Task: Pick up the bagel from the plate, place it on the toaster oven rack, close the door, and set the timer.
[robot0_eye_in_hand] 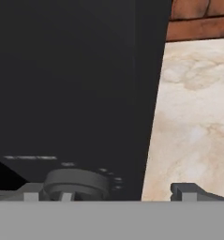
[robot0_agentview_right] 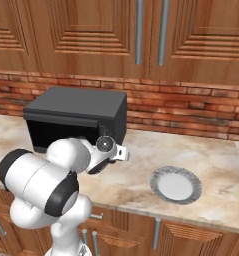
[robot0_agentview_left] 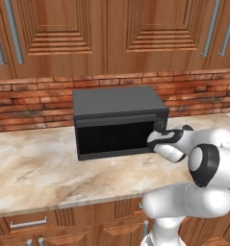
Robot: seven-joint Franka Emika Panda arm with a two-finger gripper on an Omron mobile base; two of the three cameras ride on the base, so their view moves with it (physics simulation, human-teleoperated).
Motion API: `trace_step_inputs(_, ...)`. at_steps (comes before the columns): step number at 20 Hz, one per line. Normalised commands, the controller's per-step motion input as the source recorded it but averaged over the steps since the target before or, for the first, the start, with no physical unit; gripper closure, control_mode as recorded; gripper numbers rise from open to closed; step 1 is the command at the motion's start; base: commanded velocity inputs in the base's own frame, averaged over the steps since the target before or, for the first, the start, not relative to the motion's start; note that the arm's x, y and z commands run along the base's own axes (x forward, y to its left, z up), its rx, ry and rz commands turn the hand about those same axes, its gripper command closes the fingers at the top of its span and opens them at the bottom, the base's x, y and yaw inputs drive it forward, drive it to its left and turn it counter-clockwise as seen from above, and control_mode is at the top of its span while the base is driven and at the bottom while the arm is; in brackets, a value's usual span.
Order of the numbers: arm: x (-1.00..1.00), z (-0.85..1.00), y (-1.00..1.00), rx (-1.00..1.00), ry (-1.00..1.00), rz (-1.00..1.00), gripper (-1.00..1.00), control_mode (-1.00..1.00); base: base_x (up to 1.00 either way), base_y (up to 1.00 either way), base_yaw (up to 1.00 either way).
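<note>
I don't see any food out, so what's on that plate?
The plate on the counter looks bare: just its white middle and grey rim, nothing resting on it. Whatever lies beneath it is covered by the plate itself.

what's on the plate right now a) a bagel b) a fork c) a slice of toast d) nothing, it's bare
d: in the right base view the plate lies bare on the marble counter, to the right of the toaster oven.
</note>
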Motion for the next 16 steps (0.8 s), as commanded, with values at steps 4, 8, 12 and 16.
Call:
trace_step_inputs(4, 0.0, 0.14, -0.65, 0.07, 0.0, -0.09, -1.0, -1.0, 0.0, 0.0, 0.0)
trace_step_inputs(8, 0.0, 0.15, -0.61, 0.05, 0.0, -0.08, -1.0, -1.0, 0.0, 0.0, 0.0)
trace_step_inputs(12, 0.01, 0.03, -0.48, 0.01, 0.0, -0.04, -1.0, -1.0, 0.0, 0.0, 0.0)
trace_step_inputs(16, 0.0, 0.0, -0.46, 0.01, -0.01, -0.01, 1.0, -1.0, 0.0, 0.0, 0.0)
